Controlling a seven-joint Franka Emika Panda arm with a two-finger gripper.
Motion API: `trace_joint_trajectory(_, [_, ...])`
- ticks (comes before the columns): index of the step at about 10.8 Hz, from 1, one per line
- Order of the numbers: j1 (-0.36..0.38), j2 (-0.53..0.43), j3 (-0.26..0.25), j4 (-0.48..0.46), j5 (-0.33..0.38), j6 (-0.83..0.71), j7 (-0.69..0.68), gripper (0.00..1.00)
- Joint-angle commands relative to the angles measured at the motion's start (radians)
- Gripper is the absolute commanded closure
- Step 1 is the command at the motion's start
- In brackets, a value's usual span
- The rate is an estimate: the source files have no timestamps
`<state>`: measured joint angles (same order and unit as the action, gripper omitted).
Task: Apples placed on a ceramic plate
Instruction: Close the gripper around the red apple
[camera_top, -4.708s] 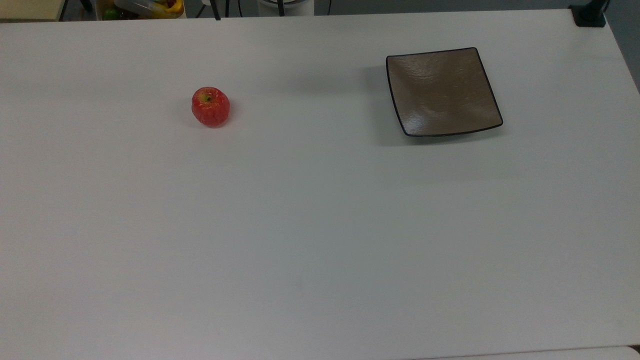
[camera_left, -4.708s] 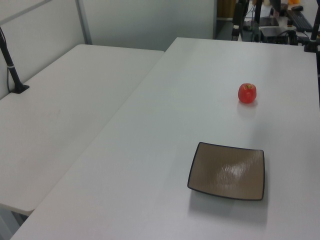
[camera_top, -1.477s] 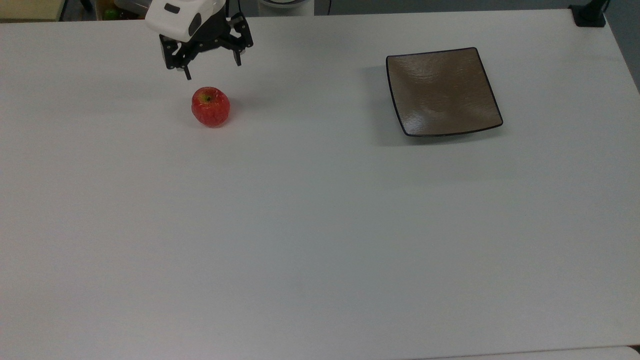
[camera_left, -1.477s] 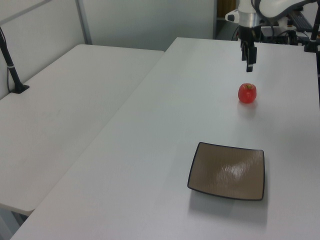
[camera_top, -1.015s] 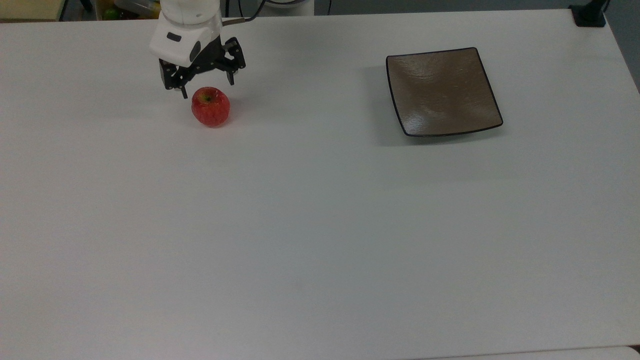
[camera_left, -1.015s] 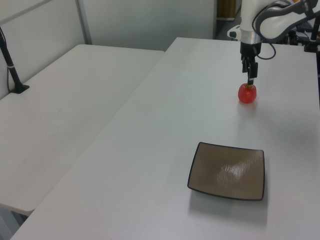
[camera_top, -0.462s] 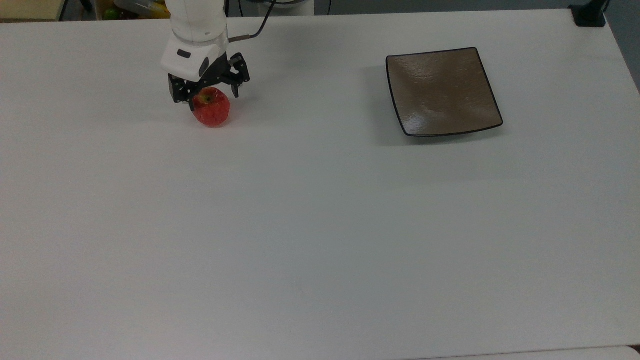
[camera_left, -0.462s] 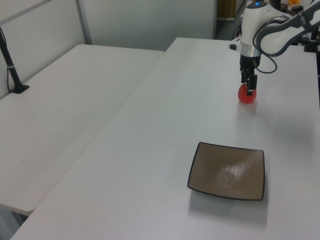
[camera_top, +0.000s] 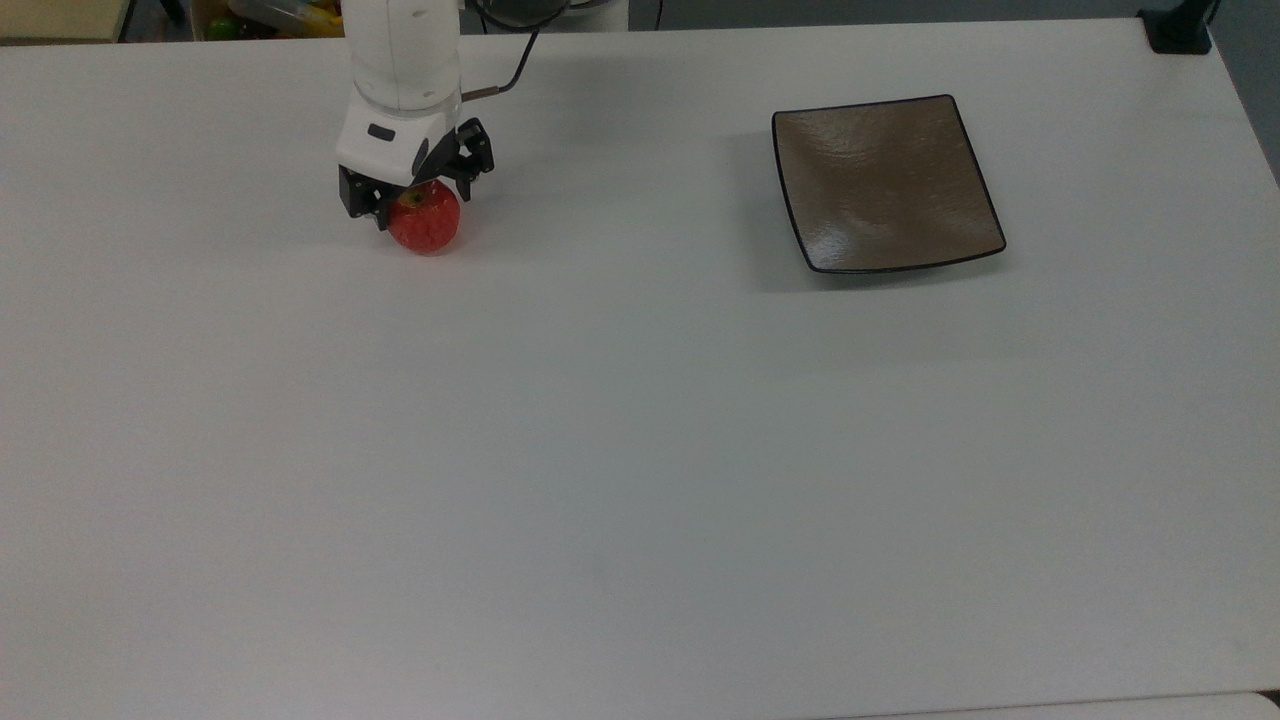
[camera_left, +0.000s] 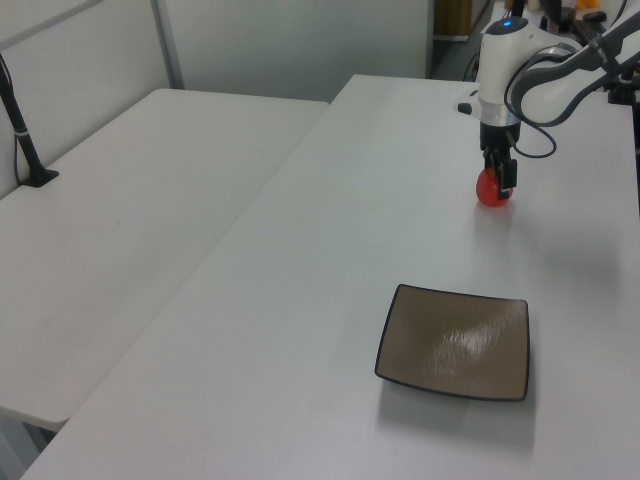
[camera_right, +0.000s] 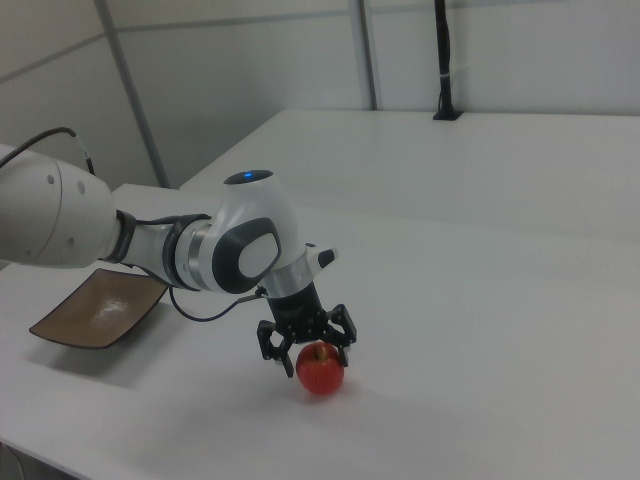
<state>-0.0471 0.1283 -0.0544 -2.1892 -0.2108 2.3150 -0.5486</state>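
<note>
Grasp step in hand: end effector (camera_top: 418, 197) spread wide astride the apple (camera_top: 424, 225) on the counter (camera_top: 620, 450), gripping nothing yet; ceramic plate (camera_top: 885, 185) well apart toward the top view's right, bare; next, probably lower slightly, close, lift.

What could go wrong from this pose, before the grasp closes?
1. The gripper is open and straddles only the upper part of the apple; on that round skin the fingers may slip or squeeze it out, and it could roll across the bare table.
2. The ceramic plate sits well apart toward the top view's right, so a weak hold may drop the apple on the long carry.
</note>
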Motion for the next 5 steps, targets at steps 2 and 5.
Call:
trace_joint_trajectory(2, [-0.003,0.007,-0.005,-0.021,-0.039,0.053,-0.016,0.42])
trace_joint_trajectory(5, [-0.008,-0.01,-0.005,-0.02,-0.039,0.037,-0.01,0.79])
